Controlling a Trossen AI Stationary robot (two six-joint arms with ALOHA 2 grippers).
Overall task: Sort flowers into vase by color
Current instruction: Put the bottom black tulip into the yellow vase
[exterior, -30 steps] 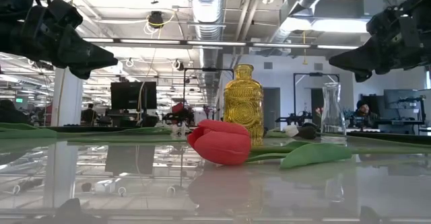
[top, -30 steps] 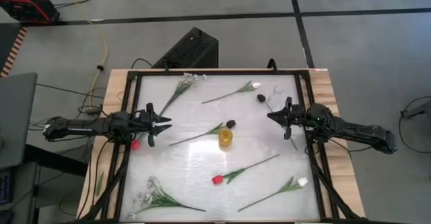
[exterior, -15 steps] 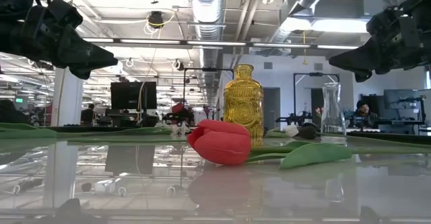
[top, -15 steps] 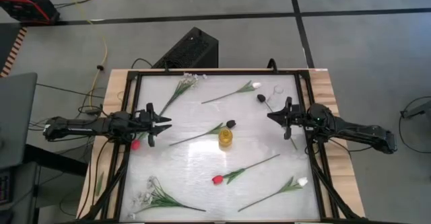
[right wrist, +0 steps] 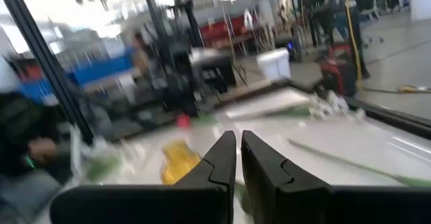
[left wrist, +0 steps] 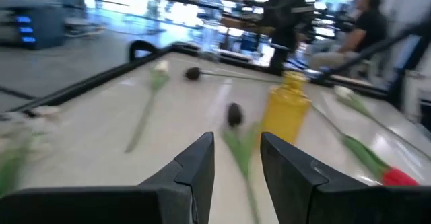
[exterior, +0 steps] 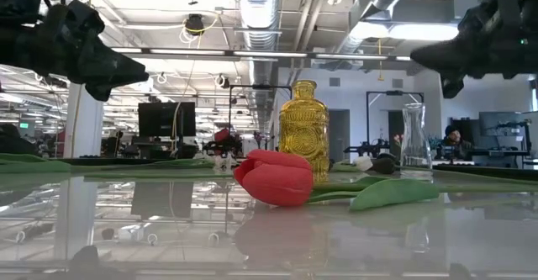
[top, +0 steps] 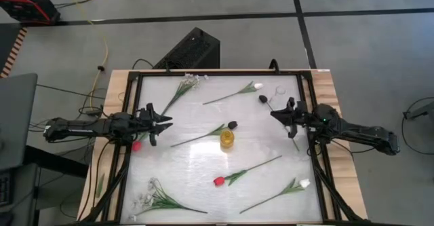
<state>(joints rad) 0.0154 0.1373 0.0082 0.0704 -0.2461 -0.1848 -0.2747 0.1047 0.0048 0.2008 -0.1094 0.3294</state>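
Flowers lie flat on the glass table. In the high view, one white spray is at the far side and another near. White tulips, dark tulips and red tulips are spread about. The yellow vase stands mid-table and a clear vase stands far right. My left gripper hovers open at the left. My right gripper hovers shut at the right.
A black frame rims the table. One red tulip lies close to the low camera, in front of the yellow vase. Open glass lies between the two grippers around the vase. People and desks show in the room beyond.
The right gripper has risen a little above the table. It has also turned slightly. The flowers and vases have stayed in place.
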